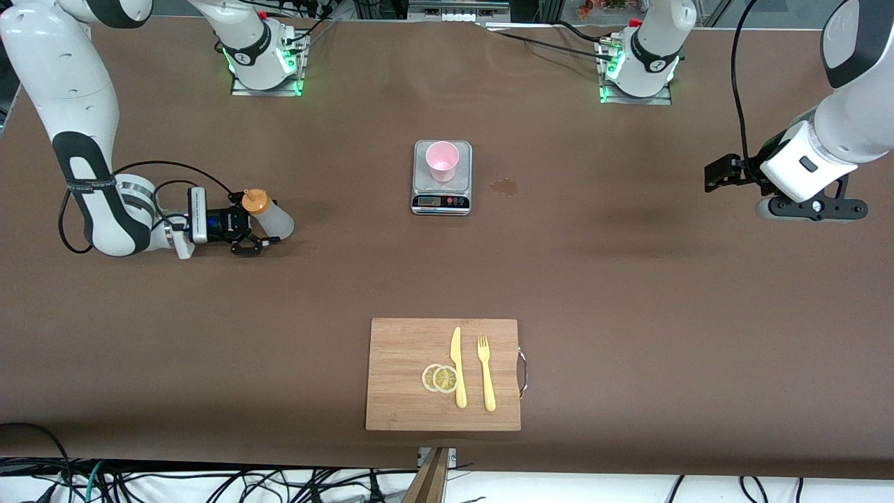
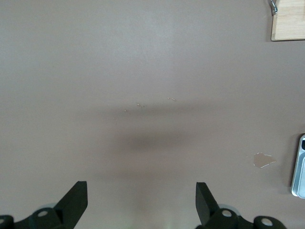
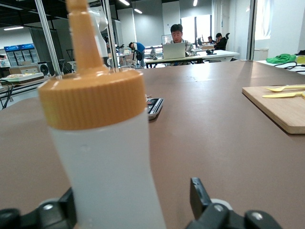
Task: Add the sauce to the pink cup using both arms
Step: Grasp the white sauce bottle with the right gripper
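The right arm folds down low at its end of the table, forearm level, and the right gripper (image 1: pixel 257 225) sits at table height right at the bottle (image 1: pixel 271 215). The bottle is soft translucent whitish plastic, a rounded cylinder topped by a ribbed orange cap (image 3: pixel 93 98) with a tapered nozzle, and it stands upright on the table (image 1: pixel 628 279). In the right wrist view the bottle (image 3: pixel 112 181) fills the space between the black fingers (image 3: pixel 202 195); one finger sits at its wall, the other stands clear of it, so the jaws are spread around the body and not pressing it. On the front view's clock face the bottle is at about nine o'clock from the table's middle. The pink cup (image 1: pixel 443 161), smooth tapered plastic with a round rim, stands upright on a small metal scale (image 1: pixel 442 192) at about twelve o'clock, well apart from the bottle. A small wet stain (image 1: pixel 504 186) lies beside the scale toward the left arm's end. The left arm waits raised, its wrist bent down; the left gripper (image 2: pixel 142 202) hovers wide apart over bare brown cloth, holding nothing. At six o'clock lies a rectangular wooden board (image 1: pixel 405 377) with a yellow plastic knife (image 1: pixel 458 370), a fork (image 1: pixel 485 374) and two lemon slices (image 1: pixel 440 378).
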